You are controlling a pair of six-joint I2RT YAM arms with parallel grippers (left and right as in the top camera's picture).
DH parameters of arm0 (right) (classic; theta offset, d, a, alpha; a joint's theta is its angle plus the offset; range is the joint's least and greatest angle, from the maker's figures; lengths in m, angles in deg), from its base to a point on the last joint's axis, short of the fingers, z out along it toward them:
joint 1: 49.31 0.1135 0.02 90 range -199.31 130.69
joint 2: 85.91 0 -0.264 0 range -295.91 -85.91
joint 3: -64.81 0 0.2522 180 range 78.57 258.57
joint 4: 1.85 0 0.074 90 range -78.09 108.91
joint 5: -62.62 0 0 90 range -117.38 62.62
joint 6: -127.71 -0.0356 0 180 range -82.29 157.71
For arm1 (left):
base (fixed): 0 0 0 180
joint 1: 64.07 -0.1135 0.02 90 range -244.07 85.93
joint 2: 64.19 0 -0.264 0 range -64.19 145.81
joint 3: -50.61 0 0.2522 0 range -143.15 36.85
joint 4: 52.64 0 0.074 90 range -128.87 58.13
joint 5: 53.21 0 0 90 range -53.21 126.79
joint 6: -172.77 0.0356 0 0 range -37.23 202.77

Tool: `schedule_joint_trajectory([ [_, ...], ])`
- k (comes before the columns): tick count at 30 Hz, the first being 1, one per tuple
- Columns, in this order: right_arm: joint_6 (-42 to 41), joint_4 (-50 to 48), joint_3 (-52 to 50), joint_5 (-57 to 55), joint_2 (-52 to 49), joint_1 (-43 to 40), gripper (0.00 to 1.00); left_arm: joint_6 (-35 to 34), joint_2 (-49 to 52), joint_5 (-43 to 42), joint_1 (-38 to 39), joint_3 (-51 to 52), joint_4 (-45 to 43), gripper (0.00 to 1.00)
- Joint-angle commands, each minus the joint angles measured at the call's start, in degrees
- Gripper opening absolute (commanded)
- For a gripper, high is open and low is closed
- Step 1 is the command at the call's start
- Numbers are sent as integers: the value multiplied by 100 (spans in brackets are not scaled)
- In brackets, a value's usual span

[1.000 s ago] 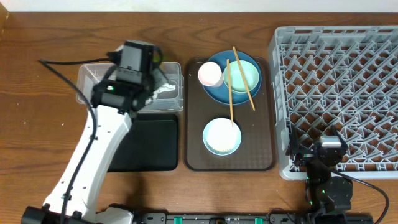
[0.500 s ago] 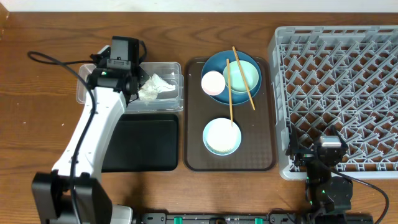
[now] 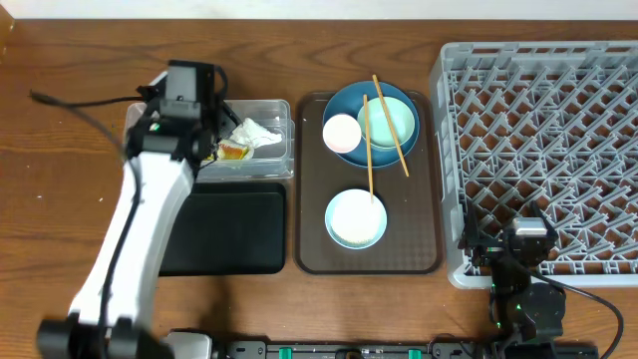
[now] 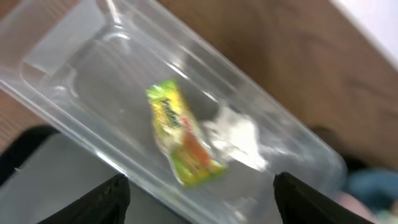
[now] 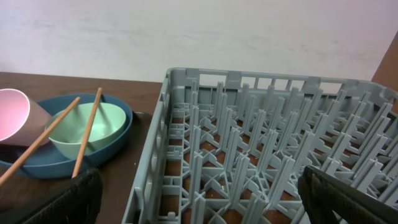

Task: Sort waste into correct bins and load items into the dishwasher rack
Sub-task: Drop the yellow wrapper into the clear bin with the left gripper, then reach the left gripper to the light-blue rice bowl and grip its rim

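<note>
My left gripper (image 3: 211, 140) (image 4: 202, 205) hangs open over the clear tub (image 3: 274, 110) (image 4: 81, 74), nothing between its fingers. Inside the tub lie the green-yellow wrapper (image 3: 231, 151) (image 4: 183, 140) and the crumpled white napkin (image 3: 256, 134) (image 4: 239, 134). The dark-blue bowl (image 3: 344, 155) (image 5: 56, 163) holds the mint-green bowl (image 3: 402, 118) (image 5: 109, 127) and the pink cup (image 3: 339, 132) (image 5: 12, 115), with the chopsticks (image 3: 369, 160) laid across. The light-blue bowl (image 3: 356, 217) sits nearer the front. My right gripper (image 3: 528, 239) (image 5: 202, 199) is open at the front-left corner of the rack (image 3: 543, 150) (image 5: 249, 155).
The bowls and cup stand on a brown serving tray (image 3: 419, 254) between the tub and the rack. A flat black tray (image 3: 234, 234) lies in front of the tub, partly under my left arm. A black cable trails to the far left.
My left gripper went from shut to open and drew left over the tub. The wrapper now lies loose in the tub beside the napkin. The right arm has not moved.
</note>
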Motion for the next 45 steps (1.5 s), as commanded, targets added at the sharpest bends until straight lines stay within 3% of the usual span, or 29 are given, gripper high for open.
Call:
schedule_joint_trajectory([
  [1, -72, 20, -9, -57, 15, -39, 99, 490, -614, -1447, -15, -22, 177, 74],
  [4, -74, 20, -11, -57, 15, -39, 99, 953, -968, -2570, 105, -22, 590, 69],
  [7, -74, 20, -9, -57, 15, -39, 99, 1058, -1064, -2763, 407, -22, 1071, 67],
  [14, -72, 20, -9, -57, 15, -39, 99, 1095, -907, -2730, 1786, 46, 1554, 65],
  [22, -72, 20, -9, -57, 15, -39, 99, 1093, -452, -1683, 3163, 50, 1154, 65],
  [35, -72, 20, -9, -57, 15, -39, 99, 1091, 584, -1687, 3692, 50, 748, 65],
  [45, -72, 20, -9, -57, 15, -39, 99, 1029, 645, -1700, 4186, 61, 739, 61],
])
